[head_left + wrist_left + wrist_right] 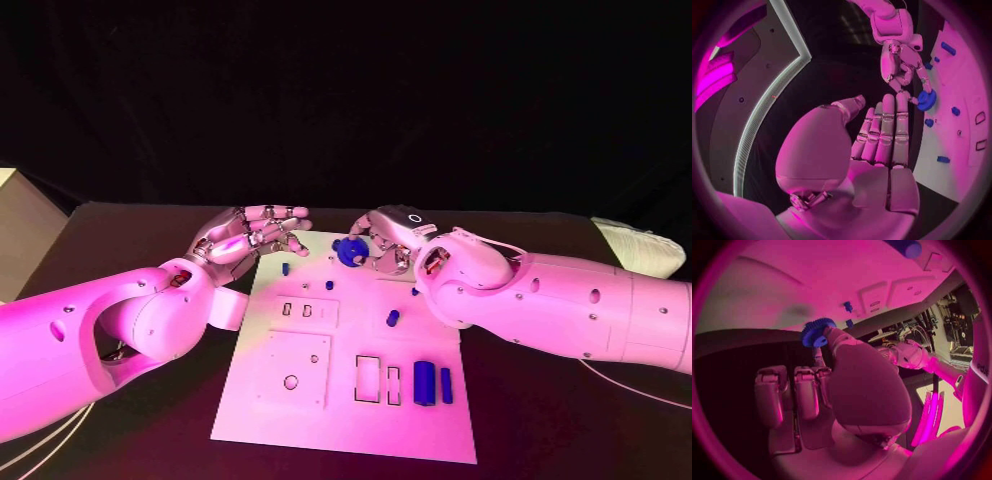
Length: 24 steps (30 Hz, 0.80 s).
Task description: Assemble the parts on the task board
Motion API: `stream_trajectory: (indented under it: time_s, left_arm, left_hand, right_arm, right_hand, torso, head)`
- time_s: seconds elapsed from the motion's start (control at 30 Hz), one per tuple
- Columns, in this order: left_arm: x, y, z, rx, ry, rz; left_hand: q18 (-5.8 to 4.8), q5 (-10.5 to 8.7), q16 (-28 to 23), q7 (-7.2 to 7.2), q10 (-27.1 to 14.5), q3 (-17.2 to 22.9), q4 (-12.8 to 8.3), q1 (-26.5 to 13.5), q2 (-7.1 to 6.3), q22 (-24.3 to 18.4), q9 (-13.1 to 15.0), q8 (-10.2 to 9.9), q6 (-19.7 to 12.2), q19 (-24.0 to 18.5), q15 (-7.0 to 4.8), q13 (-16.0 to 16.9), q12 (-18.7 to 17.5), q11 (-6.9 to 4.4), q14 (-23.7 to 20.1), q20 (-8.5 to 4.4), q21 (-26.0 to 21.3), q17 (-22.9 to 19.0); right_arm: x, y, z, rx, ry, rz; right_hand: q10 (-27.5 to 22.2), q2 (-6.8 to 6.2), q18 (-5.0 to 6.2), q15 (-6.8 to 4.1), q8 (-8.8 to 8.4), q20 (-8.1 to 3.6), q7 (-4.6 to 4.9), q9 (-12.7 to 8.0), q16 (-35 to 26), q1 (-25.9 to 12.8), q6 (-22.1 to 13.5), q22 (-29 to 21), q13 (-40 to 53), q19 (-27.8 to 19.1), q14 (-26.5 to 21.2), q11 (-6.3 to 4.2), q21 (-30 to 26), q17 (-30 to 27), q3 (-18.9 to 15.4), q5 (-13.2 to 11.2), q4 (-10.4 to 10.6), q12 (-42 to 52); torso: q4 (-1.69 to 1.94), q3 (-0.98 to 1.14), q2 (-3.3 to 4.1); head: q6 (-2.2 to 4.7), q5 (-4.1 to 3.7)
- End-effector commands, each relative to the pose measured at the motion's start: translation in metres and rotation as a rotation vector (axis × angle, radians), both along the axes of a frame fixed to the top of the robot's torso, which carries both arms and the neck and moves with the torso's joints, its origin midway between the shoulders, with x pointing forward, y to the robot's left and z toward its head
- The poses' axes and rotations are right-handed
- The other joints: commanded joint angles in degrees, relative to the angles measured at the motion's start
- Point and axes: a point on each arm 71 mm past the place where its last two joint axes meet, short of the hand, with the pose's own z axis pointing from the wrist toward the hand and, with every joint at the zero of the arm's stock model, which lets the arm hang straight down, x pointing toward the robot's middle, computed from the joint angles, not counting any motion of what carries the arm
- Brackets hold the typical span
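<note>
The right hand (392,240) holds a blue gear (349,249) at the far end of the white board (346,420), pinched between its fingertips; the right wrist view shows the gear (817,332) with its teeth, gripped at the tip of one finger, just over the board's far edge. In the left wrist view the same gear (926,100) sits under the right hand (901,65), at the edge of the board (967,150). The left hand (253,238) is beside the far left corner of the board, its fingers curled a little but apart, and it holds nothing; in its own wrist view the fingers (886,130) lie straight, side by side, with the palm empty. On the board, near the gear, there are small blue pegs (286,268). One short blue piece (392,317) stands near the middle. At the near right two blue blocks (424,382) lie side by side, next to two narrow rectangular slots (368,378). On the left side of the board there are raised white plates (296,368) with small holes. The board lies on the black table (548,430).
</note>
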Motion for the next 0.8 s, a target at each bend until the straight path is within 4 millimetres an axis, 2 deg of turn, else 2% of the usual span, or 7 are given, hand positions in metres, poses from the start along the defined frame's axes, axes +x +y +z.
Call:
stream_trajectory:
  time_s: [0.03,0.3,0.43,0.5,0.6,0.8]
  left_arm:
    - [-0.001,-0.003,0.001,-0.010,-0.008,-0.022]
    - [-0.001,-0.005,0.001,-0.011,-0.008,-0.025]
    - [0.000,-0.005,0.001,-0.011,-0.008,-0.026]
    - [0.000,-0.005,0.001,-0.011,-0.007,-0.026]
    - [0.000,-0.006,0.001,-0.011,-0.007,-0.027]
    - [0.000,-0.006,0.001,-0.012,-0.007,-0.028]
  left_hand:
    - [0.49,0.01,0.2,1.36,-0.4,0.1,-0.3,-0.5,0.15,0.1,-0.1,-0.2,-0.5,-0.4,0.08,-0.1,-0.1,-0.10,-0.3,0.04,0.3,-0.1]
    - [0.49,0.01,0.2,1.36,-0.4,0.1,-0.3,-0.5,0.15,0.1,-0.1,-0.2,-0.5,-0.4,0.08,-0.1,-0.1,-0.10,-0.3,0.04,0.3,-0.1]
    - [0.49,0.01,0.2,1.36,-0.4,0.1,-0.3,-0.5,0.15,0.1,-0.1,-0.2,-0.5,-0.4,0.08,-0.1,-0.1,-0.10,-0.3,0.04,0.3,-0.1]
    - [0.49,0.01,0.2,1.36,-0.4,0.1,-0.3,-0.5,0.15,0.1,-0.1,-0.2,-0.5,-0.4,0.08,-0.1,-0.1,-0.10,-0.3,0.04,0.3,-0.1]
    - [0.49,0.01,0.2,1.36,-0.4,0.1,-0.3,-0.5,0.15,0.1,-0.1,-0.2,-0.5,-0.4,0.08,-0.1,-0.1,-0.10,-0.3,0.04,0.3,-0.1]
    - [0.49,0.01,0.2,1.36,-0.4,0.1,-0.3,-0.5,0.15,0.1,-0.1,-0.2,-0.5,-0.4,0.08,-0.1,-0.1,-0.10,-0.3,0.04,0.3,-0.1]
  right_arm:
    - [0.001,0.010,0.001,-0.062,-0.059,0.019]
    - [0.007,0.031,-0.002,-0.106,-0.063,0.026]
    - [0.009,0.038,-0.004,-0.116,-0.061,0.030]
    - [0.009,0.041,-0.005,-0.120,-0.059,0.034]
    - [0.010,0.045,-0.007,-0.127,-0.054,0.037]
    - [0.010,0.048,-0.012,-0.141,-0.040,0.038]
  right_hand:
    - [4.2,-0.16,-0.50,-0.41,1.60,-0.24,-1.88,1.1,0.1,-0.7,3.6,14.1,12.6,5.2,5.6,-0.30,0.1,12.7,0.4,0.1,0.1,0.2]
    - [3.9,-0.52,-0.45,-0.37,1.40,-0.26,-1.80,1.0,0.0,-1.1,3.3,14.0,12.3,5.1,5.5,-0.25,-0.1,12.5,0.9,-0.6,0.0,-0.2]
    - [4.0,-0.52,-0.46,-0.36,1.41,-0.26,-1.81,1.0,0.0,-1.1,3.3,14.0,12.3,5.1,5.5,-0.26,-0.1,12.5,1.0,-0.6,-0.1,-0.2]
    - [4.0,-0.52,-0.46,-0.36,1.41,-0.26,-1.81,1.0,0.0,-1.1,3.3,14.0,12.3,5.1,5.5,-0.26,-0.1,12.5,1.0,-0.6,-0.1,-0.2]
    - [4.0,-0.52,-0.46,-0.36,1.41,-0.26,-1.81,1.0,0.0,-1.1,3.3,14.0,12.3,5.1,5.5,-0.26,-0.1,12.5,1.0,-0.6,-0.1,-0.2]
    - [4.0,-0.54,-0.44,-0.37,1.41,-0.26,-1.81,1.0,0.0,-1.1,3.3,13.9,12.3,5.1,5.5,-0.27,-0.1,12.5,1.2,-0.6,-0.1,-0.2]
  torso:
    - [0.16,-0.09,0.02]
    - [-0.02,-0.06,0.08]
    - [0.01,-0.10,0.16]
    - [-0.02,-0.01,0.18]
    - [-0.04,-0.03,0.19]
    - [0.04,-0.05,0.12]
  head:
    - [0.07,-0.22]
    - [0.05,0.16]
    - [-0.06,0.16]
    - [-0.06,0.17]
    - [-0.04,0.14]
    - [-0.45,0.38]
